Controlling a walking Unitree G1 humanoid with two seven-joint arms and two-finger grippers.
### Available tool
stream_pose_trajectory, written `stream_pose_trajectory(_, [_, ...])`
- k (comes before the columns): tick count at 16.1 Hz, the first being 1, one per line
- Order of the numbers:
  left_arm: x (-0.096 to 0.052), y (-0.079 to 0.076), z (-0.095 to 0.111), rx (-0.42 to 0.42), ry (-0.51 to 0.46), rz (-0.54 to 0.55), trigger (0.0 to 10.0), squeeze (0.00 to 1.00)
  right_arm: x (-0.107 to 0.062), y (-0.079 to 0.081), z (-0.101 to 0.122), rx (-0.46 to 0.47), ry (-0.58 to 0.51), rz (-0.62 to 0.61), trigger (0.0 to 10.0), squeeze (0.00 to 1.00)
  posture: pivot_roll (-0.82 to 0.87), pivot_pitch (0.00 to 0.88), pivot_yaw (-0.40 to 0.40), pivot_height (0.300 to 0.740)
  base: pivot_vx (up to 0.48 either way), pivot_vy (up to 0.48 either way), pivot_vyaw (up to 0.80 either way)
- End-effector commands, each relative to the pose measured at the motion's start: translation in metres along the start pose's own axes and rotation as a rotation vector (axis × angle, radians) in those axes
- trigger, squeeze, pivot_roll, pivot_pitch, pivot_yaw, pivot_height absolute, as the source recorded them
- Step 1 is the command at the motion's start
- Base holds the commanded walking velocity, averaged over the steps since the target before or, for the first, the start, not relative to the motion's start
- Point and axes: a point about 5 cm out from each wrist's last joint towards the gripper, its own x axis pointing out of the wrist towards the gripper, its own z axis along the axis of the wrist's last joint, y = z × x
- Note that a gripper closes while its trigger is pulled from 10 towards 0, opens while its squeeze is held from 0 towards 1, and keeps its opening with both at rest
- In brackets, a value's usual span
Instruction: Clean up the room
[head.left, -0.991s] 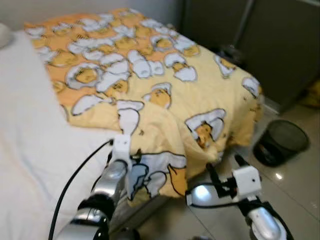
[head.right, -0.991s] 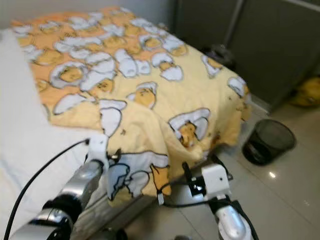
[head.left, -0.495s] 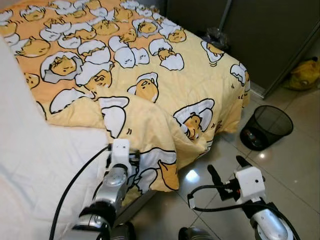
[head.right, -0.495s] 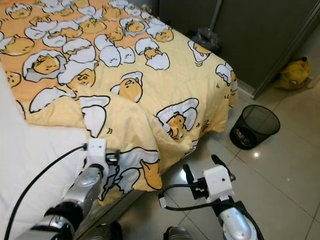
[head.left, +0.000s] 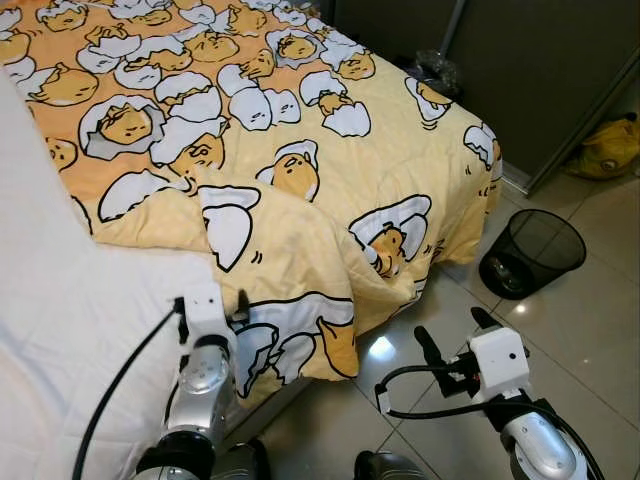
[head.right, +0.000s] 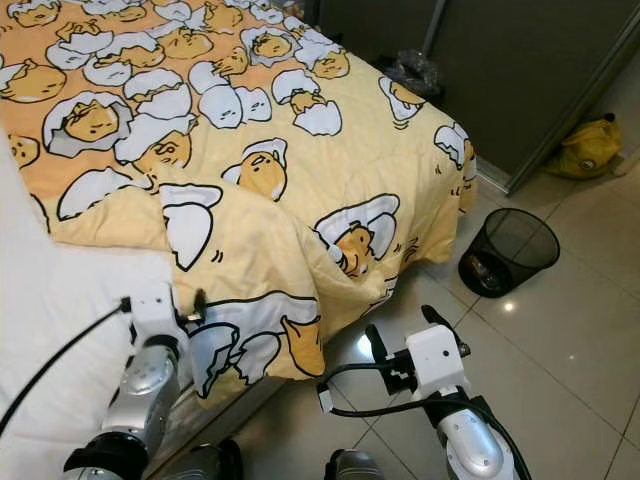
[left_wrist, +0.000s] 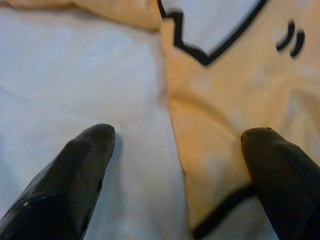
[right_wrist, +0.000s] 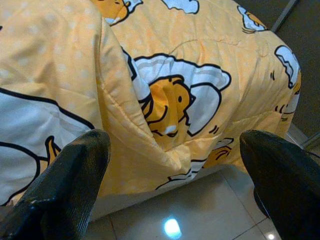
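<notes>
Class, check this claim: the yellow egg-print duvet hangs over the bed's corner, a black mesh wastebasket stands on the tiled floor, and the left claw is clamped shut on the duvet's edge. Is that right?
Not quite. The left claw is open, one finger over the white sheet, the other over the duvet edge, as the left wrist view shows. The duvet does hang over the bed's corner, and the black mesh wastebasket stands on the tiled floor.

Head views downward (wrists close) over bed (head.left: 60, 300)

- Bare white sheet (head.left: 70, 300) lies open on the robot's left, up to the quilt's edge.
- Folded yellow quilt (head.left: 300, 200) covers the rest of the bed and overhangs its foot.
- Tiled floor (head.left: 590, 330) is open on the right.
- Black wire bin (head.left: 532, 252) stands near the bed corner; yellow bag (head.left: 607, 148) lies against the dark wall.
</notes>
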Motion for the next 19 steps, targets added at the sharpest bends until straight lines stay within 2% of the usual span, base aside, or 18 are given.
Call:
stream_pose_trajectory(1, [-0.004,-0.011,-0.012,-0.005,0.07,-0.055,10.0,0.0,0.0,0.0,0.001,0.009,0.004,0.015,10.0,0.0,-0.2,0.146,-0.038,0.74,0.0,0.0,0.0])
stream_pose_trajectory(2, [-0.005,-0.018,-0.016,-0.012,0.097,-0.074,10.0,0.0,0.0,0.004,0.003,0.071,-0.005,0.06,10.0,0.0,-0.2,0.145,-0.041,0.74,0.0,0.0,0.0])
stream_pose_trajectory(3, [-0.004,-0.023,-0.02,-0.002,0.129,-0.094,10.0,0.0,-0.001,0.009,0.001,0.068,0.013,0.115,10.0,0.0,-0.2,0.143,-0.041,0.74,0.0,0.0,0.0])
stream_pose_trajectory(5, [-0.001,-0.027,-0.02,-0.036,0.165,-0.104,10.0,0.0,-0.004,0.017,-0.005,0.06,0.051,0.2,10.0,0.0,-0.21,0.139,-0.041,0.74,0.0,0.0,0.0])
stream_pose_trajectory(6, [0.002,-0.03,-0.017,-0.048,0.166,-0.113,10.0,0.0,-0.004,0.016,-0.007,0.054,0.059,0.194,10.0,0.0,-0.21,0.135,-0.042,0.74,0.0,0.0,0.0])
stream_pose_trajectory(7, [0.007,-0.032,-0.009,-0.062,0.154,-0.126,3.5,0.0,-0.003,0.012,-0.008,0.056,0.066,0.172,10.0,0.0,-0.21,0.132,-0.041,0.74,0.0,0.0,0.0])
stream_pose_trajectory(8, [0.008,-0.032,-0.009,-0.06,0.154,-0.127,0.0,0.0,-0.002,0.012,-0.008,0.058,0.067,0.172,10.0,0.0,-0.22,0.132,-0.04,0.74,0.0,0.0,0.0])
stream_pose_trajectory(11, [0.008,-0.025,-0.014,-0.044,0.184,-0.136,0.0,0.0,0.0,0.011,-0.008,0.058,0.072,0.177,10.0,0.0,-0.22,0.125,-0.037,0.74,0.0,0.0,0.0])
stream_pose_trajectory(15, [0.005,-0.033,-0.023,-0.055,0.257,-0.25,0.0,0.0,0.007,0.011,-0.006,0.065,0.059,0.171,10.0,0.0,-0.22,0.129,-0.031,0.74,0.0,0.0,0.0])
stream_pose_trajectory(19, [0.008,-0.038,-0.016,-0.061,0.236,-0.317,0.0,0.0,0.015,0.015,-0.006,0.077,0.048,0.173,10.0,0.0,-0.2,0.111,-0.026,0.74,0.0,0.0,0.0])
